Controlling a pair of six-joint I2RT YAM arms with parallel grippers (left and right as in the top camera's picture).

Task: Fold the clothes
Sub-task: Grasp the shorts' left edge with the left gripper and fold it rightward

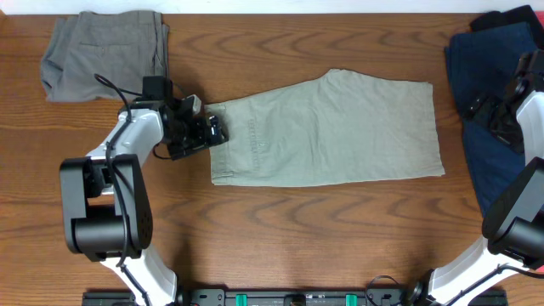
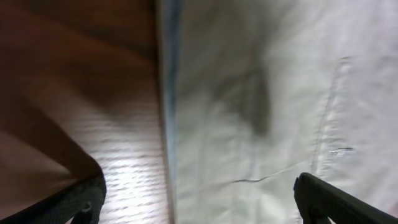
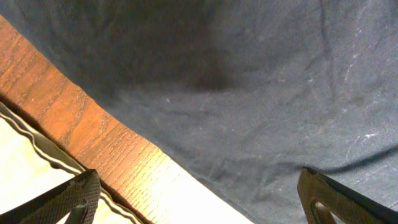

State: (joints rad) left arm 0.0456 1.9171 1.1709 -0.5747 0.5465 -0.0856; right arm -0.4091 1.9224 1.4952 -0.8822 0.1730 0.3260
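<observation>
Left gripper [image 1: 212, 130], jaws spread, hovers at the left end of the pale shorts [image 1: 327, 127], mid-counter; right gripper [image 1: 493, 110], likewise spread, over the navy garment [image 1: 480, 149] at the right edge; grey garment [image 1: 106, 51] lies folded, far-left corner; seemingly two remain.

The spread garment [image 1: 327, 132] is a plain pale sage green, though the blurred left wrist view washes it to near white, perhaps from glare. The folded garment [image 1: 106, 55] is plain grey-brown, and the heap [image 1: 476, 161] at the right is dark navy with pale flecks. The table [image 1: 297, 246] is reddish-brown with wavy wood grain, and the left arm [image 1: 136, 127] is white with black joints.
</observation>
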